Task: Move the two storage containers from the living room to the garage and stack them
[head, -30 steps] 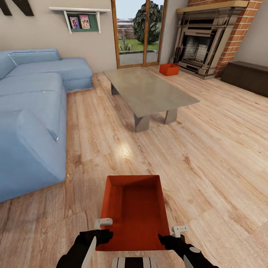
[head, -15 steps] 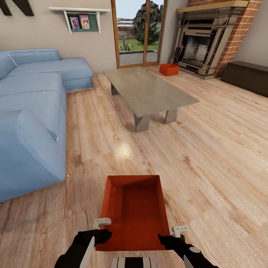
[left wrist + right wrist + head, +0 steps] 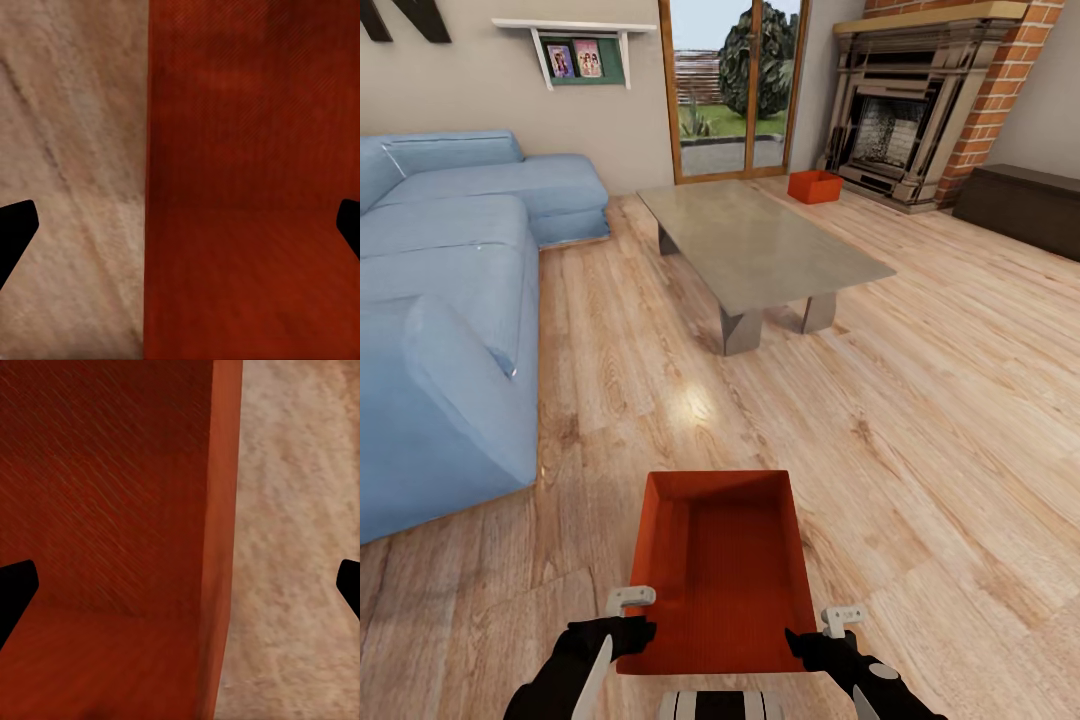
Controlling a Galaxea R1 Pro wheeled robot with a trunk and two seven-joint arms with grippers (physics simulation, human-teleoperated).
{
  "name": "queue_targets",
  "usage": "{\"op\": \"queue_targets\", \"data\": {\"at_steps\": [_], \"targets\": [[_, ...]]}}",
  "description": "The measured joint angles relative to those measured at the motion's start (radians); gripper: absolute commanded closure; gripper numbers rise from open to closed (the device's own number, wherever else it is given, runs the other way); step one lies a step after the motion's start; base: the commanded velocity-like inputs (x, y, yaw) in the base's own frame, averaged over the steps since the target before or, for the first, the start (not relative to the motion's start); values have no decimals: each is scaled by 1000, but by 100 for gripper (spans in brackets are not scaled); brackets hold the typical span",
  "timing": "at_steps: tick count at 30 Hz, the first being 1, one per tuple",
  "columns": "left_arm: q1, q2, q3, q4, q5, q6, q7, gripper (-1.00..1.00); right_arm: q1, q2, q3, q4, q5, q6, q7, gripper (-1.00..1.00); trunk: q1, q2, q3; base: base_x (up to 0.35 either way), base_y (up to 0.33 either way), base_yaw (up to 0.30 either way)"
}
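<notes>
Scene: the living room, with light wood plank floor, a pale blue sofa, a grey coffee table and a brick fireplace.
Near container: a rust-red open-top box sat on the plank floor directly ahead of the robot, its near end between the two arms.
Far container: a second rust-red box sat on the floor beyond the coffee table, just beside the fireplace and well apart from the first.
Left claw: the left claw was spread, straddling the box's left wall near the near corner; in the left wrist view one fingertip lay over the floor side and the other over the red side, with no contact visible.
Right claw: the right claw was likewise spread across the right wall, one fingertip inside the box and one outside.
Change: over the last second the left arm shifted slightly outward and down along its wall; the box, the right arm and the camera view did not move.
Meaning: judged as final alignment before closing on both walls. Neither box had been lifted, so carrying to the garage and stacking remained entirely ahead.
</notes>
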Motion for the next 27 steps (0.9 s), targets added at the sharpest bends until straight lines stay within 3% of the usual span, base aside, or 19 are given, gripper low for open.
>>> {"op": "queue_targets", "data": {"at_steps": [1, 2, 3, 12, 27], "targets": [[0, 0, -1, 1, 0, 0, 0, -100, 0, 0, 0, 0, 0, 0, 0, -100, 0, 0, 0, 0, 0, 0], [0, 0, 0, 1, 0, -1, 0, 100, 0, 0, 0, 0, 0, 0, 0, -100, 0, 0, 0, 0, 0, 0], [0, -1, 0, 1, 0, -1, 0, 100, 0, 0, 0, 0, 0, 0, 0, 100, 0, 0, 0, 0, 0, 0], [0, 0, 1, 1, -31, -1, 7, 100, 0, -1, -7, 0, 8, -1, -13, 100, 0, 0, 0, 0, 0, 0], [0, 0, 2, 2, -32, -4, 5, 100, 0, -1, -5, 0, 7, 1, -28, 100, 0, 0, 0, 0, 0, 0]]}}
